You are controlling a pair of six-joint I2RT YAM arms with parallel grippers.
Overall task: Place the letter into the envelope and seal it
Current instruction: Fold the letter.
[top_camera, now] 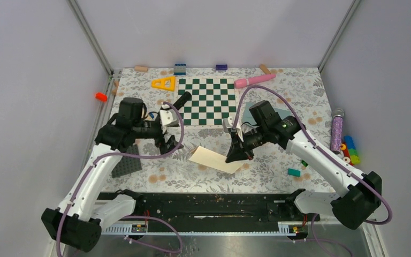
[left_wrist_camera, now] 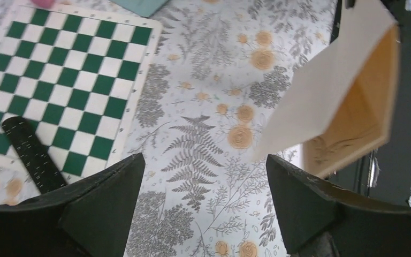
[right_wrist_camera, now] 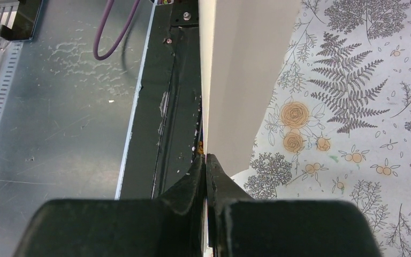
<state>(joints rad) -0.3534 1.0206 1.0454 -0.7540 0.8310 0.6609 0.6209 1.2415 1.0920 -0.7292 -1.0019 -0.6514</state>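
Gripping tan creased paper letter [top_camera: 214, 159] by edge in shut right gripper [top_camera: 230, 158], raised over floral tablecloth [top_camera: 270, 172], front-centre. Holding nothing in wide-spread left gripper [top_camera: 168, 145] just beside. Carry edge-first to teal-grey paper envelope [top_camera: 249, 108] flat beside green-white checkered board [top_camera: 206, 99]; pinch firm, pin flap with left.

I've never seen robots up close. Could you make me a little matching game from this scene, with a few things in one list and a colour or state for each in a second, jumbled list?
Things:
1. letter
2. chessboard
3. left end effector
4. right end effector

Colours or states:
A. open, holding nothing
B. green and white squares
C. shut on a paper edge
D. cream outside, tan inside

Pairs: 1-D, 2-B, 3-A, 4-C.
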